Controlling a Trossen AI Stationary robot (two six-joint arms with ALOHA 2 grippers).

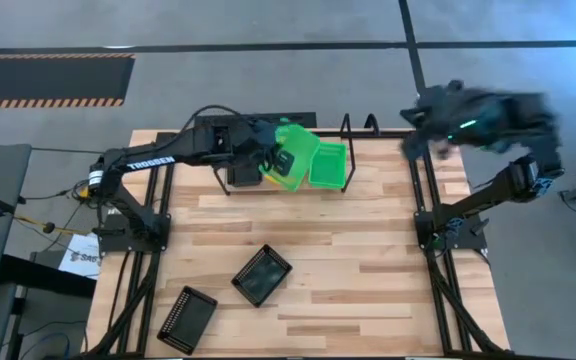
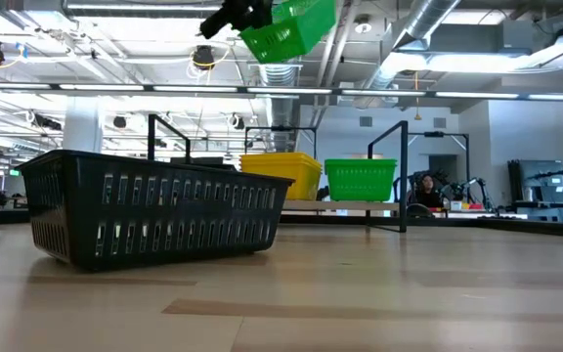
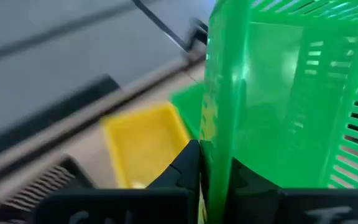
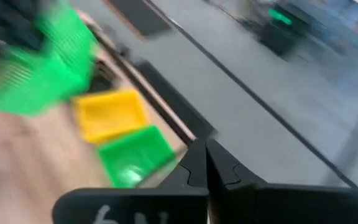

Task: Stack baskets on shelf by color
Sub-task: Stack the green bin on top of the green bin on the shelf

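The left gripper (image 3: pixel 207 165) is clamped on a green basket's (image 3: pixel 278 93) wall, carrying it above the shelf (image 2: pixel 389 171) — next, I judge, lifting it higher.

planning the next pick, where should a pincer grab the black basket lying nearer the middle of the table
Grip one long rim wall of the black basket, coming straight down from above. It sits upright with its mouth open, turned at an angle to the table edges, so the pincer should turn to match: one finger inside the mesh wall, one outside.
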